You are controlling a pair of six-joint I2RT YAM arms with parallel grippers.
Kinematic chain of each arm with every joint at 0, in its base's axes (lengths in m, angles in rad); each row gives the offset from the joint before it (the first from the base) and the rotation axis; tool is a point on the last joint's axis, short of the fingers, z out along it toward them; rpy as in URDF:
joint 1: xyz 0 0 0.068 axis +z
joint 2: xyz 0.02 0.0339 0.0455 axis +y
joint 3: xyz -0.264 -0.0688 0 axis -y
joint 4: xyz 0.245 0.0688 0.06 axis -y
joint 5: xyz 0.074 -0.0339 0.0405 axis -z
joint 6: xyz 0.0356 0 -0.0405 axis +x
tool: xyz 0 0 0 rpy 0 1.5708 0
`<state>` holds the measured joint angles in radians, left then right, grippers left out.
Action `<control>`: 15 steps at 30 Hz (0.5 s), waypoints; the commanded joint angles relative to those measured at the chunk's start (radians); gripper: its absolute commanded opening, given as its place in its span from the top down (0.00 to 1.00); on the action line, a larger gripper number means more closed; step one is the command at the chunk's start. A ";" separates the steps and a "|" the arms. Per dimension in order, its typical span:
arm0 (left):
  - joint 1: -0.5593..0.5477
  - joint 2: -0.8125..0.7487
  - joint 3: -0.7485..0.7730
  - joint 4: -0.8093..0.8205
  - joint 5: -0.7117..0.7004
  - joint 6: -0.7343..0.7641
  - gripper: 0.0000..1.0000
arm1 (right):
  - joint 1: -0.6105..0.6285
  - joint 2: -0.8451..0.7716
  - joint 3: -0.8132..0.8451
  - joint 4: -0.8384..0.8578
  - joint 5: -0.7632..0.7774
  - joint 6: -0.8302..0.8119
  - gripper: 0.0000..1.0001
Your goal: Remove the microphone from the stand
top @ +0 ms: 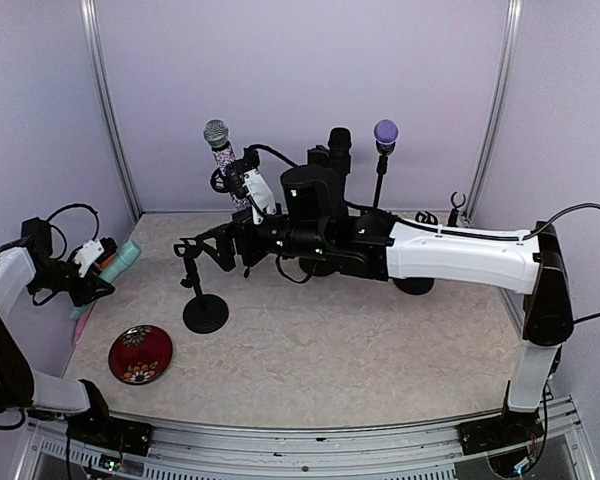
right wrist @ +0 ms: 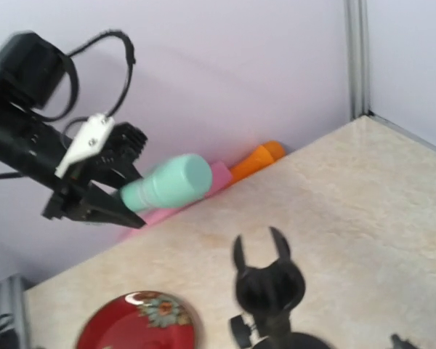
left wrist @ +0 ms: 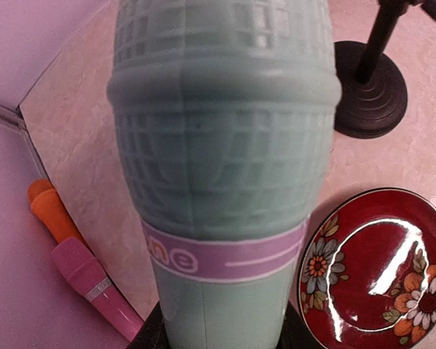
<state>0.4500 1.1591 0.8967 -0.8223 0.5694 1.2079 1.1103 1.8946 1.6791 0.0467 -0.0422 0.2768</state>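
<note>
My left gripper (top: 105, 266) is shut on a mint-green microphone (top: 123, 259) with a purple band and holds it above the table near the left wall. The microphone fills the left wrist view (left wrist: 225, 145), with a black finger on each side of its handle. It also shows in the right wrist view (right wrist: 167, 182). A black stand (top: 202, 305) stands on the table with its forked clip (right wrist: 267, 280) empty. My right gripper (top: 192, 250) hovers by the top of that stand, holds nothing, and looks open.
A red flowered plate (top: 140, 353) lies at the front left. A pink microphone (left wrist: 87, 280) and an orange one (left wrist: 49, 209) lie along the left wall. At the back, stands hold a silver-headed (top: 216, 133), a black (top: 340, 140) and a purple microphone (top: 385, 131).
</note>
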 commanded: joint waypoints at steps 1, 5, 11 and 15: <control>0.013 0.080 -0.047 0.215 -0.113 -0.167 0.70 | 0.006 0.137 0.138 -0.062 0.058 -0.068 0.00; 0.016 0.156 -0.118 0.366 -0.283 -0.223 0.66 | 0.008 0.269 0.304 -0.117 0.069 -0.109 0.00; 0.019 0.229 -0.181 0.514 -0.426 -0.243 0.66 | 0.008 0.412 0.485 -0.166 0.077 -0.152 0.01; 0.019 0.253 -0.228 0.626 -0.524 -0.245 0.68 | -0.001 0.475 0.552 -0.166 0.062 -0.151 0.05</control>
<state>0.4629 1.3983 0.7013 -0.3683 0.1726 0.9894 1.1103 2.3173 2.1574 -0.1005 0.0208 0.1486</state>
